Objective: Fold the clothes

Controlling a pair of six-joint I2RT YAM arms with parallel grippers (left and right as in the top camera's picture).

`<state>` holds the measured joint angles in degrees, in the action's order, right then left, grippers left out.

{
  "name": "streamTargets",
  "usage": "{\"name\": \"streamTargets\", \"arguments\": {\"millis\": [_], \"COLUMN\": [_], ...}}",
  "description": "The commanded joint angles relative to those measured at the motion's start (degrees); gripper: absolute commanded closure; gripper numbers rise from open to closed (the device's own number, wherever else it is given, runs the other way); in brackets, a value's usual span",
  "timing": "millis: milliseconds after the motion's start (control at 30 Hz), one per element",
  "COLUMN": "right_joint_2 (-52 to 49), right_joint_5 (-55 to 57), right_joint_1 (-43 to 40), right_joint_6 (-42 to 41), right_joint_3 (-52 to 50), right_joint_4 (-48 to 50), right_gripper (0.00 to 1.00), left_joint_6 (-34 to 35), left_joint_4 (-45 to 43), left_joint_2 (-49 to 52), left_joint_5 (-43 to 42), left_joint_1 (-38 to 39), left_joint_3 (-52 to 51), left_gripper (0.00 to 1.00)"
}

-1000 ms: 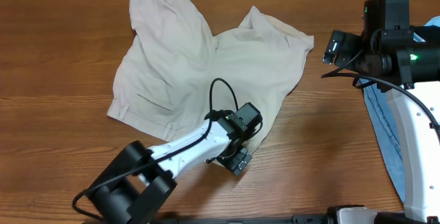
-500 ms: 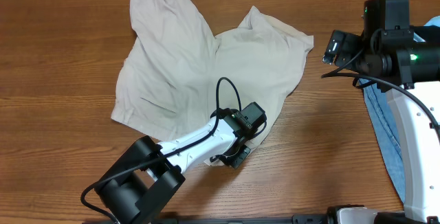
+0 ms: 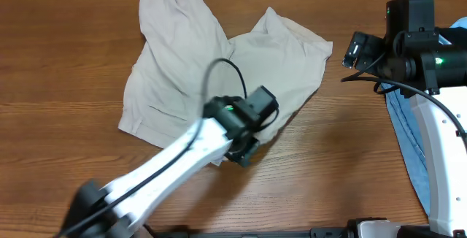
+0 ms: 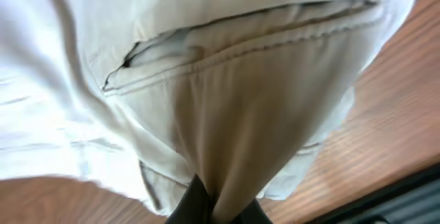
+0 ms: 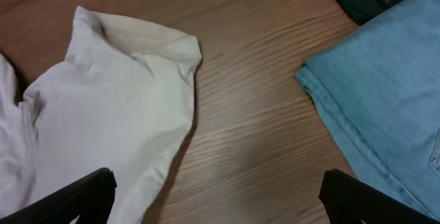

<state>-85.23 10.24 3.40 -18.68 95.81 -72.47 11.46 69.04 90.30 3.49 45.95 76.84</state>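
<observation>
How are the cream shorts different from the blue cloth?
The shorts are cream; the blue cloth looks like denim. The shorts lie wrinkled and spread mid-table; the blue cloth lies smooth at the right side, partly out of view. The left gripper has its jaws shut on the shorts' edge; no gripper holds the blue cloth. Both are fabric on the wooden table.

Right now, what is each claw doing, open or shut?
Left claw: shut on the shorts.
Right claw: open, holding nothing.
</observation>
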Motion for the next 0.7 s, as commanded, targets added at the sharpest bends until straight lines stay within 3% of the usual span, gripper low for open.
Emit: {"name": "streamTargets", "arguments": {"millis": [0,167,367,667], "right_joint_2": [0.6,-0.9,-3.4,-4.0], "right_joint_5": [-3.0,-15.3,-21.2,-26.7], "right_joint_1": [-0.3,-0.3,-0.3,-0.3], "right_joint_6": [-0.9,0.5,-0.4,-5.5], "right_joint_3": [1.2,-1.6,-9.2,-25.9], "right_joint_4": [-0.4,1.6,4.4,9.5], "right_gripper": [0.0,0.0,0.0,0.0], "left_joint_6": [0.8,0.8,1.7,2.3], "left_joint_4": [2.9,5.4,7.3,7.0], "left_joint_2": [-8.9,-16.2,-20.5,-20.6], "left_joint_5": [2.4,3.3,9.2,11.1], "left_joint_1": [-1.7,-3.5,-4.9,-5.1], "left_joint_3": [3.6,3.7,3.7,3.7], "left_gripper": [0.96,0.96,0.95,0.96]}}
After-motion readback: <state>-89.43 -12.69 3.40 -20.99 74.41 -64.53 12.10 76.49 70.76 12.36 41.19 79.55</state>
